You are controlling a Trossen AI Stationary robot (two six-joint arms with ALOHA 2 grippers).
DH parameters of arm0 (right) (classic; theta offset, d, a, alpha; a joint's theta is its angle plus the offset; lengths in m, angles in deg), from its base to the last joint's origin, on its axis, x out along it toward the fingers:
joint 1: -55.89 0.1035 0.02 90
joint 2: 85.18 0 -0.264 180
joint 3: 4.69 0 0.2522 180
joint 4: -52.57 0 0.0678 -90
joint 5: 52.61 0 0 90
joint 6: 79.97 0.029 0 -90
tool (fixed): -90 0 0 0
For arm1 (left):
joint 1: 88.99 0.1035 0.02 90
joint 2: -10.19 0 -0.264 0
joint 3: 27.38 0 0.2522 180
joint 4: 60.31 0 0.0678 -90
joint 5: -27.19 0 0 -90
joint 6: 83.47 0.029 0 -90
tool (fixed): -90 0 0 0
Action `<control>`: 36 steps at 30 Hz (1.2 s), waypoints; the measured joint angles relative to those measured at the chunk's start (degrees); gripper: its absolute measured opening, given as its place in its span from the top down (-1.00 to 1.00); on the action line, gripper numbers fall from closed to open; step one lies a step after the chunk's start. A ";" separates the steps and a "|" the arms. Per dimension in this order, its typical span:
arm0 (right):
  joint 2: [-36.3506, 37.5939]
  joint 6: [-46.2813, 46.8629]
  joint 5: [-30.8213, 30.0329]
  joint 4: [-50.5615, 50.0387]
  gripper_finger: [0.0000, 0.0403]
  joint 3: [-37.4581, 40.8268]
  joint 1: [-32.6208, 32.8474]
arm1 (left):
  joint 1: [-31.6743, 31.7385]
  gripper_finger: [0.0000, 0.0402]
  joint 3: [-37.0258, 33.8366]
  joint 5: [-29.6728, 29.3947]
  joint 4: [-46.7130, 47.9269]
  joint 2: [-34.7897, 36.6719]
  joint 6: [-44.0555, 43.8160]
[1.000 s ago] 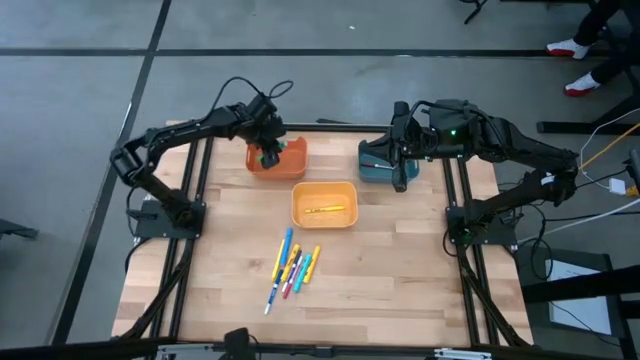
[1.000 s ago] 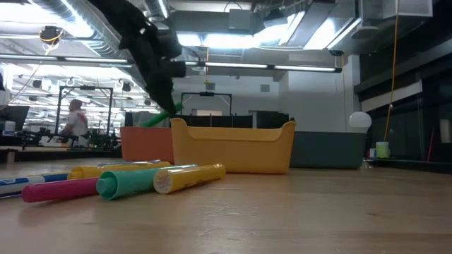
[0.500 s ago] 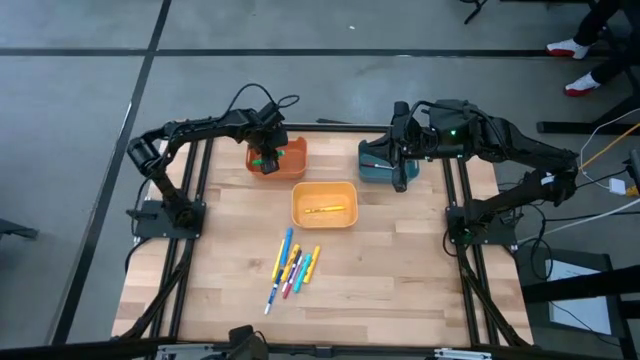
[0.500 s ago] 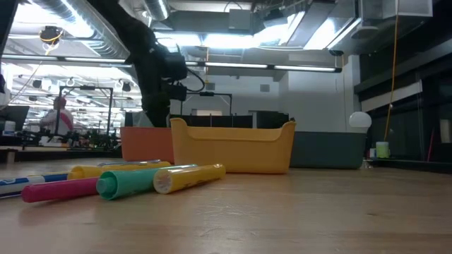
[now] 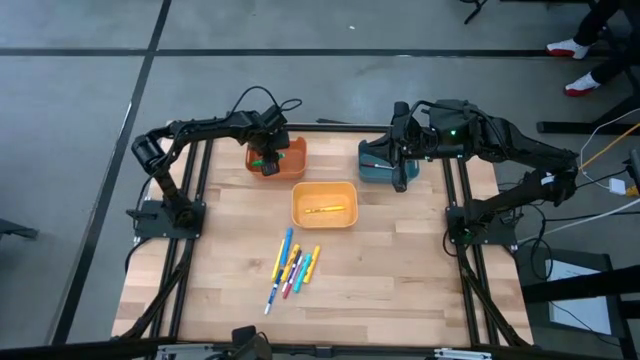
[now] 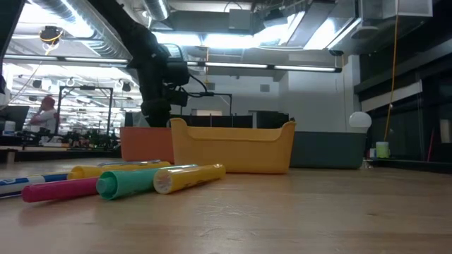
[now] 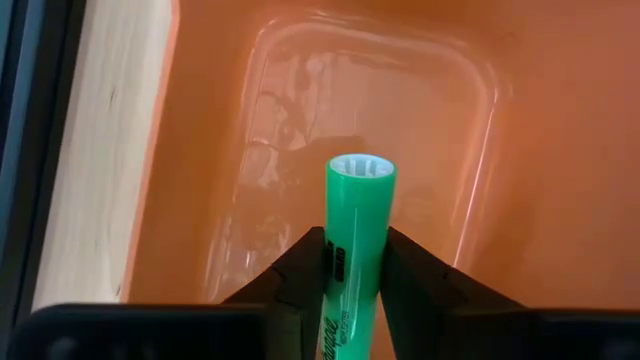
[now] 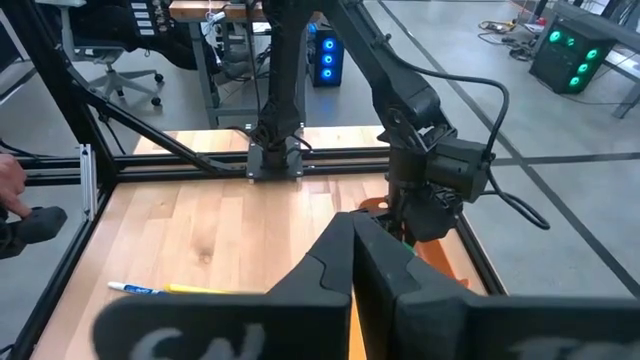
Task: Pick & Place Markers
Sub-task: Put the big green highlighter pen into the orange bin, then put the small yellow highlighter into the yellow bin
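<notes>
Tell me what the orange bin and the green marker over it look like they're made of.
Orange bin: probably moulded plastic, glossy; its floor throws bright reflections and its corners are rounded. Green marker: smooth plastic barrel with a slight sheen and dark printed lettering, its pale end cap ringed; it sits between the left claw fingers above the bin's floor.

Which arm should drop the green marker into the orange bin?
The left: its claw holds the green marker right over the orange bin. The right claw sits shut by the teal bin.
</notes>
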 joint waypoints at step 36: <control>0.00 -0.03 0.01 0.04 0.99 0.00 0.00 | -1.25 0.83 0.00 -2.81 3.19 0.38 -4.76</control>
